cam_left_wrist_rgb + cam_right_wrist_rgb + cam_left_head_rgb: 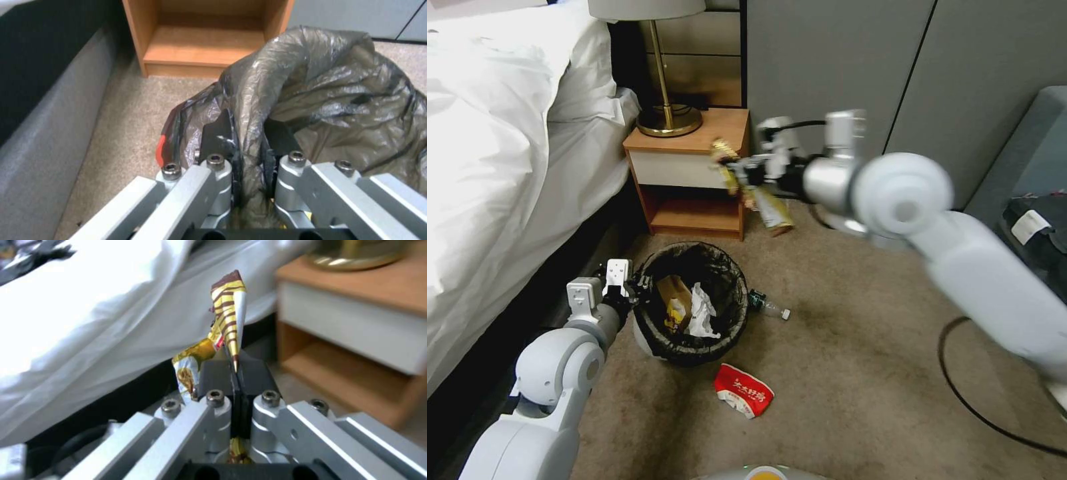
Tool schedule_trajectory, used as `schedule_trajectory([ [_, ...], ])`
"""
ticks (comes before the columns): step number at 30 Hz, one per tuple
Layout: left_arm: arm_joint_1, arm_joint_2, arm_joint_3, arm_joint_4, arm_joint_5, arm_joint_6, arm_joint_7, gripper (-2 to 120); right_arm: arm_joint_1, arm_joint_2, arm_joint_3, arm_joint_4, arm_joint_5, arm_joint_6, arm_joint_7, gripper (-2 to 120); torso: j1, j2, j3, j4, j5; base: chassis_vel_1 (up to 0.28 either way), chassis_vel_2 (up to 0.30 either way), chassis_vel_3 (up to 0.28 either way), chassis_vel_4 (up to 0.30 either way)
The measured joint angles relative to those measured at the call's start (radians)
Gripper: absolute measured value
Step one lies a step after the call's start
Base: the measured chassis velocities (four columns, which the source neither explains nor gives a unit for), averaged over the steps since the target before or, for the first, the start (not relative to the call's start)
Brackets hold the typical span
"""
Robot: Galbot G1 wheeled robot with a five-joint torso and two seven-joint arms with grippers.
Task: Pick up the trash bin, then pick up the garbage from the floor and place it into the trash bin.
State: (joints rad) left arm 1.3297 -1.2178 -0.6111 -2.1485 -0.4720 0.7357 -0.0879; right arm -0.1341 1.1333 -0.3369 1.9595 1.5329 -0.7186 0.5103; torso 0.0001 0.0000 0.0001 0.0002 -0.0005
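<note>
Red packet, Chinese print unreadable; left gripper clamps trash bin rim; right gripper pinches gold-striped wrapper.

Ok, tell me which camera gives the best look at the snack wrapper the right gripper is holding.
The right wrist view: the gold-and-brown striped snack wrapper stands up close, pinched between the shut fingers of the right gripper. The head view shows it smaller and blurred, held in front of the nightstand. The left wrist view looks at the bin liner.
</note>
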Motion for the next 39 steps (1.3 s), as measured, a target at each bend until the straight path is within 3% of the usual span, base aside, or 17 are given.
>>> schedule_trajectory([
  [3,-0.002,0.002,0.000,0.005,0.002,0.000,0.000,5,0.012,0.115,-0.098,-0.063,0.000,0.006,0.043,0,0.000,0.000,0.000,0.0004,0.0000,0.000,0.000,0.000,0.000],
  [8,0.000,0.007,-0.007,0.005,0.002,0.000,0.001,5,-0.031,0.182,-0.163,-0.115,-0.025,0.017,0.080,0,0.000,0.000,0.000,-0.0002,0.0003,0.000,0.000,0.000,0.000],
  [29,-0.001,-0.008,-0.006,0.024,0.014,0.000,0.007,5,-0.170,0.148,-0.153,-0.157,-0.129,0.012,0.036,0,0.000,0.000,0.000,-0.0003,0.0005,0.000,0.000,0.000,0.000],
  [33,0.000,-0.009,-0.006,0.025,0.015,0.000,0.008,5,-0.178,0.146,-0.149,-0.157,-0.131,0.014,0.028,10,0.000,0.000,0.000,-0.0003,0.0005,0.000,0.000,0.000,0.000],
  [39,-0.004,-0.013,-0.006,0.032,0.018,0.000,0.009,5,-0.193,0.151,-0.142,-0.155,-0.126,0.031,0.029,37,0.000,0.000,0.000,-0.0002,0.0006,0.000,0.000,0.000,0.000],
])
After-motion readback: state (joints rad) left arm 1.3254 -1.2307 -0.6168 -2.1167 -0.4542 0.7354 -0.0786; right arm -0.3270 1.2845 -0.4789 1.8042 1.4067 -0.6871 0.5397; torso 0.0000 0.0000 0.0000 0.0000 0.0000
